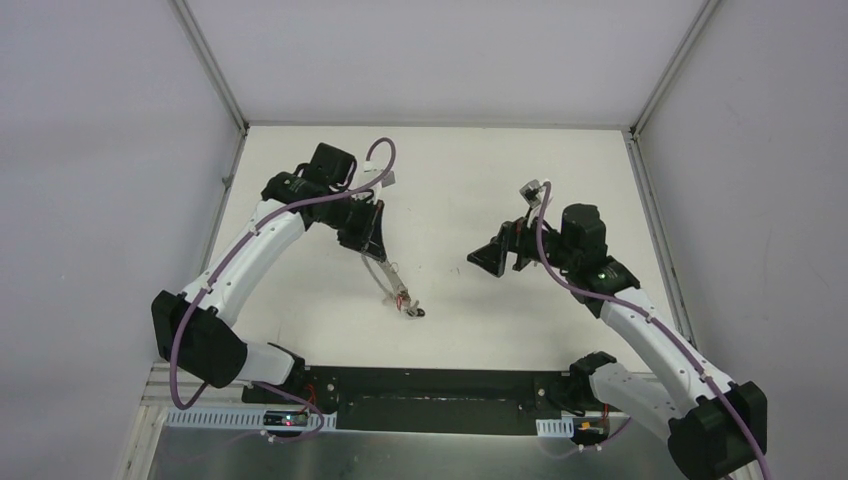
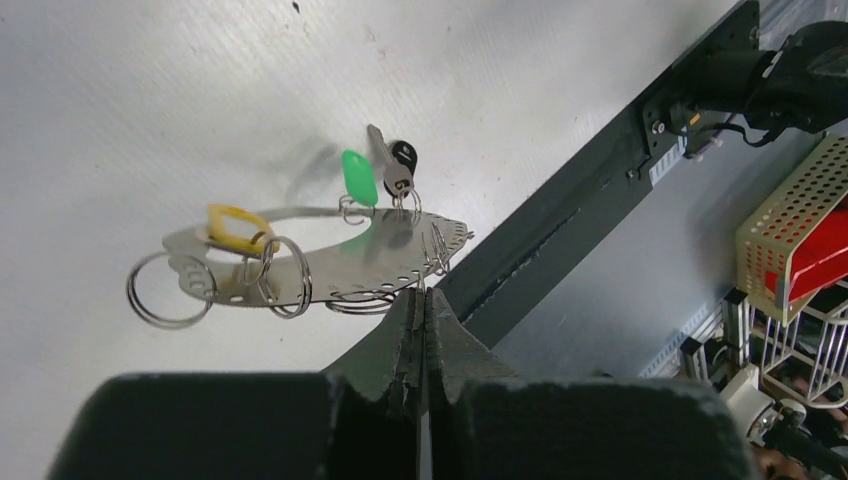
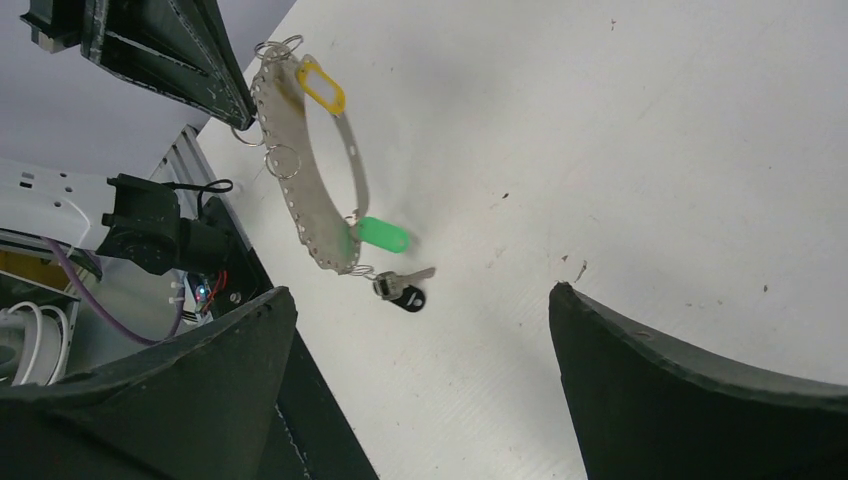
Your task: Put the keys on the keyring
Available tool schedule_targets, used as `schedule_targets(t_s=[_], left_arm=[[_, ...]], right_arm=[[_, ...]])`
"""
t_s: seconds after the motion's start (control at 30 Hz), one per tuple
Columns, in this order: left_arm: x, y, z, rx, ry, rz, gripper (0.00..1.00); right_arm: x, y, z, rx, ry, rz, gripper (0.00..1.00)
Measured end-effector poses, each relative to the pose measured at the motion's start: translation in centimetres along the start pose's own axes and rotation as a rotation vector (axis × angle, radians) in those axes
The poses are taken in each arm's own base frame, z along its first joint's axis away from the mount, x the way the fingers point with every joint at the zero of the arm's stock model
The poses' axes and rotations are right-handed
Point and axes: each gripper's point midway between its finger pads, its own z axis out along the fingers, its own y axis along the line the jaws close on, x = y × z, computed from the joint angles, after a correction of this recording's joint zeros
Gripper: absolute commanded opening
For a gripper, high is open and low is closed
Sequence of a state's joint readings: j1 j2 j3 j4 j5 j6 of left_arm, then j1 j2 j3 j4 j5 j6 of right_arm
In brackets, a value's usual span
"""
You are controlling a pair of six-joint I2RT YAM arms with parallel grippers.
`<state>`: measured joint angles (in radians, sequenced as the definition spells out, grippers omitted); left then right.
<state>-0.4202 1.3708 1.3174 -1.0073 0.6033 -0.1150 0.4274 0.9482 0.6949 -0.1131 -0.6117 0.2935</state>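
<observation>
The keyring [image 2: 330, 255] is a thin silvery loop with a flat perforated crescent. My left gripper [image 2: 425, 295] is shut on its rim and holds it tilted over the white table [image 1: 450, 180]. A yellow tag [image 2: 235, 228], a green tag [image 2: 358, 177], a silver key with a black head [image 2: 395, 165] and several small split rings [image 2: 160, 290] hang from it. In the top view the keyring [image 1: 385, 280] slants down from the left gripper [image 1: 372, 255]. My right gripper [image 1: 480, 258] is open and empty, to the right of it. The right wrist view shows the keyring [image 3: 305, 190], the green tag [image 3: 382, 236] and the key [image 3: 400, 288] beyond the right gripper [image 3: 420, 292].
A black metal strip [image 1: 430, 385] runs along the table's near edge. Beyond it stand a cream perforated basket [image 2: 790, 230] and cabling. A white power strip [image 3: 50, 190] lies off the table. White walls close in the left, far and right sides.
</observation>
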Motion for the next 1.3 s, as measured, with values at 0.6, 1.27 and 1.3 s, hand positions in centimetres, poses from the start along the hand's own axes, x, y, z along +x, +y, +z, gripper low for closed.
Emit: schedule_targets(t_s=[0.6, 1.27, 1.3], left_arm=[[3.2, 0.8, 2.5, -0.051, 0.281, -0.059, 0.00], [5.1, -0.1, 19.4, -0.097, 0.486, -0.018, 0.09], [5.2, 0.0, 19.8, -0.102, 0.487, -0.013, 0.13]], right_arm=[[2.8, -1.5, 0.2, 0.015, -0.040, 0.017, 1.00], [5.7, -2.9, -0.1, 0.053, -0.077, 0.101, 0.99], [5.7, -3.0, 0.0, 0.054, -0.075, 0.107, 0.99]])
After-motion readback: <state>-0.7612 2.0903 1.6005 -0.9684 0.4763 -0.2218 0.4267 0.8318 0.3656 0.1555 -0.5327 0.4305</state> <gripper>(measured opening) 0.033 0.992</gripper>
